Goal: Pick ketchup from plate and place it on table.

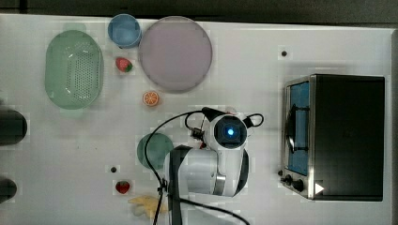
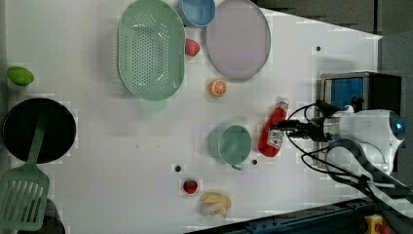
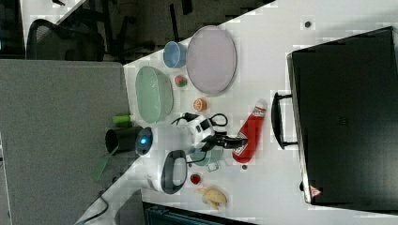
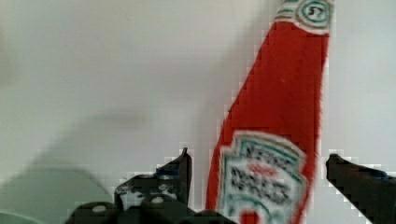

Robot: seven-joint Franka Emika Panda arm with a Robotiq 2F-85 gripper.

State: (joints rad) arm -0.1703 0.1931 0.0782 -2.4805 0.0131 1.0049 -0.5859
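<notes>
The ketchup (image 2: pixel 273 132) lies flat on the white tabletop (image 2: pixel 97 161), well apart from the plate (image 2: pixel 238 39). In the left view it sits just right of a small teal-green dish (image 2: pixel 233 144), its white cap pointing toward the far side where the plate is, its labelled base toward the near edge.

The pincer (image 2: pixel 281 127) is at the bottle's label end. In the wrist view its two dark fingers (image 4: pixel 175 175) stand wide apart, one on each side of the label, with tabletop visible between each finger and the red body (image 4: pixel 285 107); it has hold of nothing.

The plate lies bare at the far edge of the tabletop, pale greyish-mauve. In the left view a blue bowl (image 2: pixel 197 10) sits just left of it, then a strawberry (image 2: pixel 192 47) and a green perforated colander (image 2: pixel 151 48). An orange slice (image 2: pixel 217 88) lies between the plate and the teal dish.

Nearer the near edge in the left view are a second strawberry (image 2: pixel 190 186) and a pale yellow item (image 2: pixel 215 203). At the left view's left sit a green fruit (image 2: pixel 20 76), a black pan (image 2: pixel 39 129) and a green slotted spatula (image 2: pixel 23 195). A dark toaster oven (image 1: pixel 338 136) stands at the top view's right.
</notes>
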